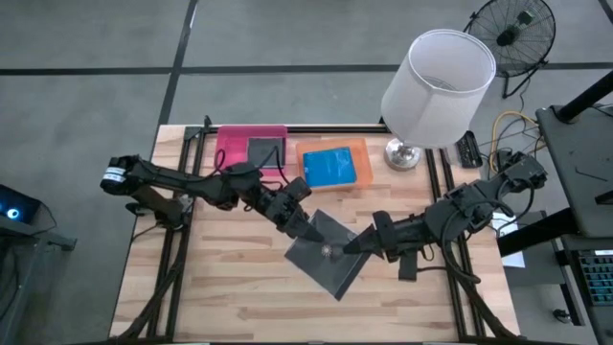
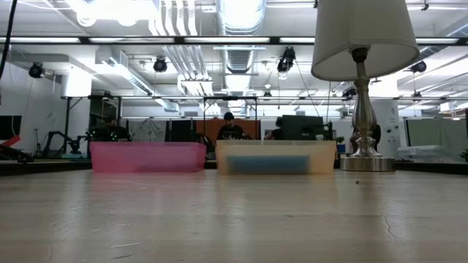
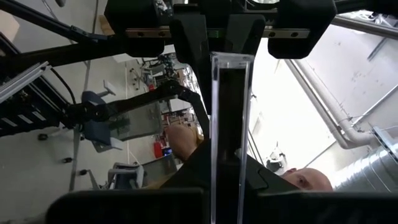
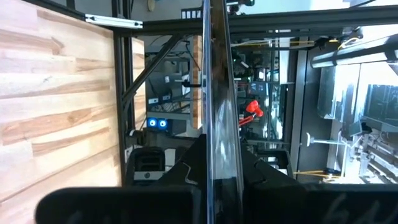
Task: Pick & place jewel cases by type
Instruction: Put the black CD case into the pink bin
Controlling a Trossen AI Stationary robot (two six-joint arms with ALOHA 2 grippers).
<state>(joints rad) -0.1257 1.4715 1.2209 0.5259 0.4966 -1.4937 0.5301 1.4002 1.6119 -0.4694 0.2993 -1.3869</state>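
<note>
A dark grey square jewel case (image 1: 329, 257) hangs over the middle of the table, roughly level, with both grippers shut on it. My left gripper (image 1: 310, 228) is at its far left edge. My right gripper (image 1: 358, 246) is at its right corner. Each wrist view shows the case edge-on (image 3: 231, 112) (image 4: 217, 87). Another dark case (image 1: 264, 151) lies in the pink tray (image 1: 230, 144). A blue case (image 1: 331, 165) lies in the orange tray (image 1: 359, 146). The low view shows neither gripper nor the held case. My left gripper pinches the case's far left edge (image 3: 231, 163) between its two fingers, one on each flat face. The fingers reach in about level from the table's left. The case is lifted clear of the table. My right gripper pinches the case's right corner (image 4: 219, 155) between its two fingers, one on each flat face. It comes in about level from the table's right. The case stays flat and clear of the table.
A lamp with a white shade (image 1: 438, 86) stands at the far right, its base (image 1: 403, 154) beside the orange tray. Both trays (image 2: 146, 157) (image 2: 276, 157) sit along the far edge. Bare wood lies near the front edge (image 1: 239, 297). People show in the room beyond.
</note>
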